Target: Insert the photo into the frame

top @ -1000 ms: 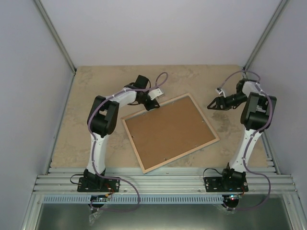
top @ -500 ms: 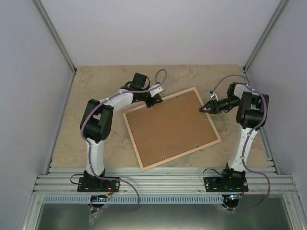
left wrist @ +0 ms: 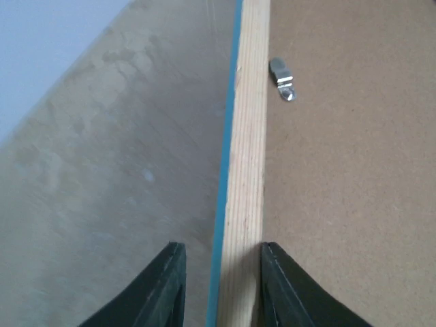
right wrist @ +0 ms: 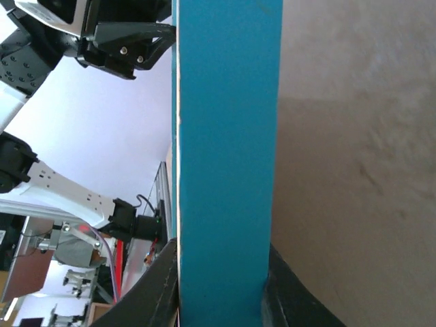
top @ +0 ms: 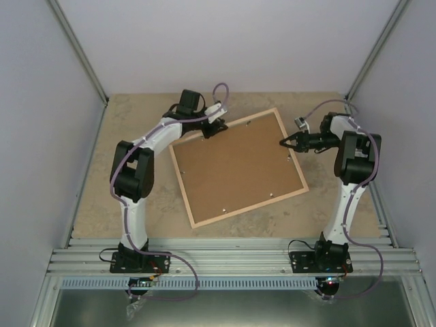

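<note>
Top view: the frame [top: 248,206] is back-up over the centre of the table [top: 272,102], its far side raised, turned askew, its brown hardboard backing panel [top: 235,170] facing the camera. The left gripper [top: 212,131] meets its far rail at 11 o'clock. There the jaws stand narrow astride the pale wooden edge, one finger against the wood and the other just clear of the turquoise side. A metal retaining tab [left wrist: 281,78] lies beside this rail. The right gripper [top: 283,143], at 2 o'clock, has its jaws clamped on the turquoise rail.

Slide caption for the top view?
Frame, back side up, left gripper straddling its far edge, right gripper clamped on its right edge.
</note>
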Available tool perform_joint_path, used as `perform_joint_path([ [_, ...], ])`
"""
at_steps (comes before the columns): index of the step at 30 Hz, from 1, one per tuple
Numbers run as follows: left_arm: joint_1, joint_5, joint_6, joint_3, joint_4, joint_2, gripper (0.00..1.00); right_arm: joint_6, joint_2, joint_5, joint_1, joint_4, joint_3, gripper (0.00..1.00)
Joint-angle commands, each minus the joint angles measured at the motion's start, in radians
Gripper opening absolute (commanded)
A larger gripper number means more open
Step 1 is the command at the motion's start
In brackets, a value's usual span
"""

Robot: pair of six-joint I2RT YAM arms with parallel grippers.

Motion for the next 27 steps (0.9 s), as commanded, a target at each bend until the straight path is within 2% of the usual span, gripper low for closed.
perform_joint_path([
  [1, 0.025, -0.082, -0.013, 0.143, 0.014, -0.023, 0.42, -0.075, -0.009, -0.224, 0.059, 0.07, 0.069, 0.01],
  [3, 0.025, -0.124, -0.043, 0.154, 0.01, -0.053, 0.49, -0.012, -0.019, -0.24, 0.081, 0.151, 0.082, 0.01],
  [5, 0.024, -0.169, -0.081, 0.119, 0.05, -0.103, 0.54, 0.176, -0.067, -0.2, 0.102, 0.349, 0.048, 0.01],
  [7, 0.024, -0.245, -0.144, 0.044, 0.156, -0.172, 0.67, 0.538, -0.167, -0.105, 0.117, 0.718, -0.071, 0.01],
  [9, 0.024, -0.317, -0.17, -0.011, 0.208, -0.216, 0.72, 0.783, -0.263, -0.042, 0.119, 1.056, -0.197, 0.01],
  [10, 0.024, -0.337, -0.172, -0.029, 0.217, -0.237, 0.74, 0.838, -0.276, -0.031, 0.121, 1.122, -0.211, 0.01],
  [13, 0.009, -0.454, -0.182, -0.113, 0.313, -0.301, 0.81, 0.858, -0.25, 0.004, 0.136, 1.09, -0.17, 0.01],
  [15, -0.01, -0.497, -0.16, -0.161, 0.356, -0.333, 0.86, 0.909, -0.265, 0.042, 0.142, 1.166, -0.207, 0.01],
  [17, -0.046, -0.429, -0.134, -0.173, 0.316, -0.34, 0.88, 0.985, -0.265, 0.037, 0.142, 1.245, -0.238, 0.0],
  [20, -0.13, -0.38, -0.13, -0.172, 0.241, -0.318, 0.9, 1.0, -0.252, 0.053, 0.187, 1.239, -0.221, 0.01],
  [23, -0.186, -0.333, -0.166, -0.167, 0.235, -0.277, 0.89, 1.028, -0.264, 0.073, 0.2, 1.248, -0.224, 0.01],
  [27, -0.242, -0.34, -0.211, -0.097, 0.203, -0.186, 0.89, 1.041, -0.285, 0.095, 0.211, 1.242, -0.24, 0.01],
])
